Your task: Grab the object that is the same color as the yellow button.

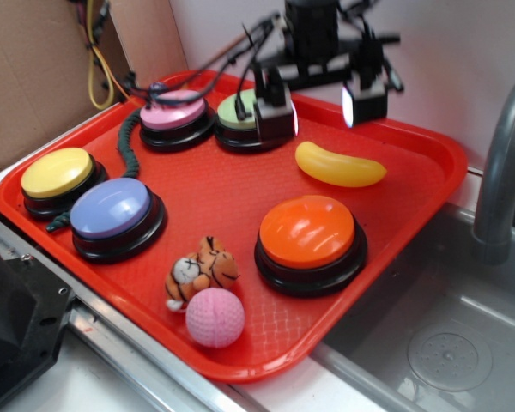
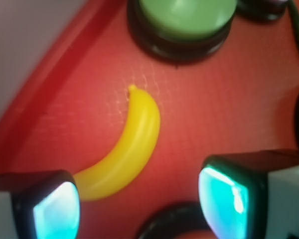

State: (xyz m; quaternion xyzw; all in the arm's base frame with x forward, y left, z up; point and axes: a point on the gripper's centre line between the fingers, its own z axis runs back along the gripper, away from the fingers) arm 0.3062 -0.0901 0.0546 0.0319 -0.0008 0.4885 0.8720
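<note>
- While the gripper (image 1: 323, 105) is hovering above the back of the red tray (image 1: 240, 184) with its fingers spread wide and holding nothing, the toy banana (image 1: 339, 166) is lying flat on the tray floor, between the green button (image 1: 245, 118) and the orange button (image 1: 310, 241), apart from both.
- Seen from the wrist view, the banana (image 2: 128, 149) is sitting off-centre, its thick end passing just beside the left pad (image 2: 54, 211) while the right pad (image 2: 229, 196) is standing well clear of it.
- Judging from that, the gripper is needing a sideways shift so the banana's middle falls between the pads before any descent.
- Turning the wrist so the jaws are closing across the narrow body, not along the curve, is looking wise.
- Because the plastic is looking glossy and smooth, a low, centred pinch is likely safest; a grip near a tapering tip risks squirting it out.
- The yellow button (image 1: 57, 176) is sitting at the tray's far left corner, well apart, needing no touch.
</note>
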